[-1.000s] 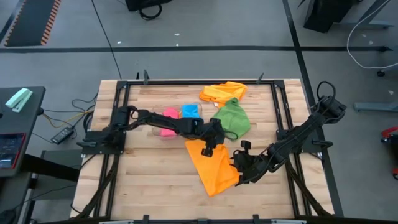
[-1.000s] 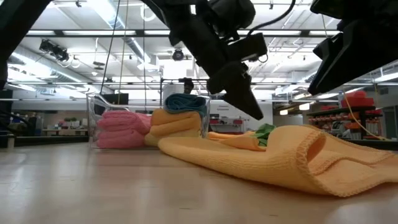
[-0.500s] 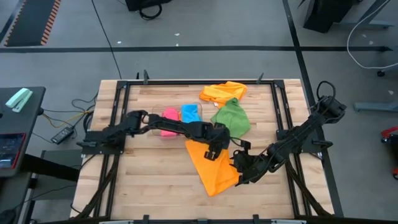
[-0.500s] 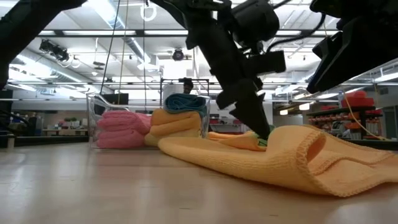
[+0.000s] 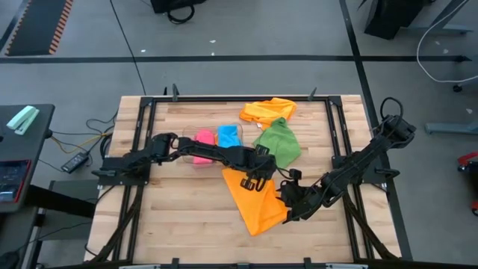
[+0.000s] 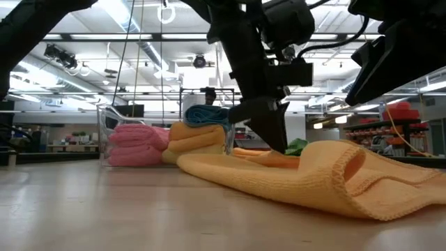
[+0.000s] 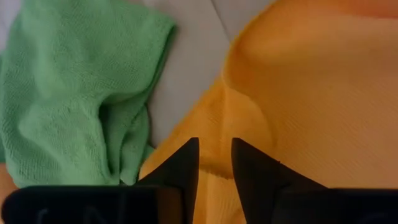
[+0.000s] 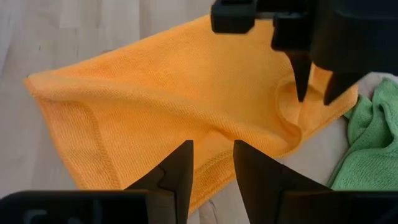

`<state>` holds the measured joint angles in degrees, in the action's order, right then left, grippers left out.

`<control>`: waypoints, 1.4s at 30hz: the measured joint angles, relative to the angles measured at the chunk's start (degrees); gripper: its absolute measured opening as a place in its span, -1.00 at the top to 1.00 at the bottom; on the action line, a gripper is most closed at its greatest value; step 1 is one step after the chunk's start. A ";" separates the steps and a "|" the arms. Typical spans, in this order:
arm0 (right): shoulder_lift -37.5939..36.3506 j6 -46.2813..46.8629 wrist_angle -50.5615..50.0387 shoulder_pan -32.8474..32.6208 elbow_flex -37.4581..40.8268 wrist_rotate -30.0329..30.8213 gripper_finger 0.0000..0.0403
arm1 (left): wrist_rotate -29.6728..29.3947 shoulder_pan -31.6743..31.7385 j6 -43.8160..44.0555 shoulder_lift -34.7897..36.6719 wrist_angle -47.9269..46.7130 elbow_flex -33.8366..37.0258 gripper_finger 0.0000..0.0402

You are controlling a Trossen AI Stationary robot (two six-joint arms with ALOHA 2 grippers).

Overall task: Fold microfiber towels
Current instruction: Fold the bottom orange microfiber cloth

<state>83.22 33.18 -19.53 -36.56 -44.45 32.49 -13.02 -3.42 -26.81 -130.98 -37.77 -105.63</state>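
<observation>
A pale butcher-block wooden table point(image 5: 187, 209) framed by black metal rails stands on a grey concrete floor point(image 5: 239, 45). Just left of the table sits a dark side stand point(image 5: 22, 149) with a mint-green oblong object point(image 5: 22, 118) on top. A clear plastic rectangular bin point(image 6: 110, 125) rests on the table, toward its left. A black-and-orange striped floor mat point(image 5: 37, 22) lies far beyond the table's left corner.

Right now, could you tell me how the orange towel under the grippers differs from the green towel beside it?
The orange towel lies spread and partly folded near the table's front; the green towel sits crumpled farther back. The left gripper is down on the orange towel's corner; nothing touches the green towel. Both are knit-textured cloths.
</observation>
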 joint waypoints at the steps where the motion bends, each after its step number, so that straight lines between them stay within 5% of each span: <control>1: 0.00 0.01 -0.01 -0.01 0.00 -0.02 0.39 | 0.06 0.04 -0.27 0.00 -0.39 -0.34 0.51; 27: 0.00 0.03 0.44 -0.02 0.00 -0.24 0.39 | 0.60 -2.32 -26.38 0.00 -7.32 -1.33 0.68; 35: 0.00 0.23 0.44 -0.02 0.00 -0.26 0.39 | 0.62 -2.27 -26.35 0.00 -10.75 -1.33 0.70; 42: 0.00 0.25 0.83 -0.02 0.00 -0.22 0.39 | 0.62 -2.23 -25.90 0.00 -11.26 -1.30 0.50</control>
<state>83.22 33.43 -18.70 -36.58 -44.45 32.27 -12.40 -5.65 -52.71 -130.98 -49.04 -106.94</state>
